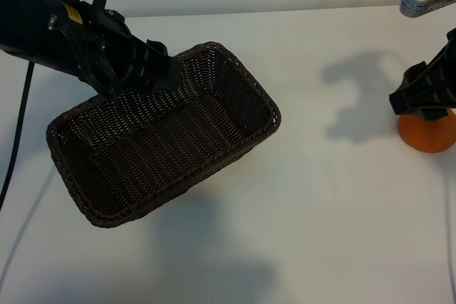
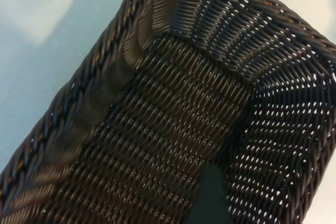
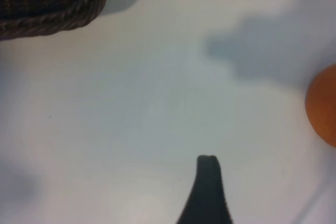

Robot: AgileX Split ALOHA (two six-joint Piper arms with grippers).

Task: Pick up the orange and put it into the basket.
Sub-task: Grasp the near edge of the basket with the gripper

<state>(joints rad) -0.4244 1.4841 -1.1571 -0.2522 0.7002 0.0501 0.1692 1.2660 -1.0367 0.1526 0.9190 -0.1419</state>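
Two grippers, both spread wide, neither holding anything. Left gripper (image 1: 167, 69) hangs over the far rim of the wicker basket (image 1: 235, 140), one fingertip (image 2: 210, 198) showing above the woven floor; basket interior holds nothing. Right gripper (image 1: 407, 99) sits at the table's (image 1: 320, 233) right side, just above and partly covering the orange (image 1: 427, 133), which rests on the tabletop partly beneath it. Open white table lies between right gripper and basket. Orange is well apart from the basket.

We see bright, even light on the white table (image 1: 299, 233). Soft grey shadows sit centre and lower left; the right wrist view looks blurry.
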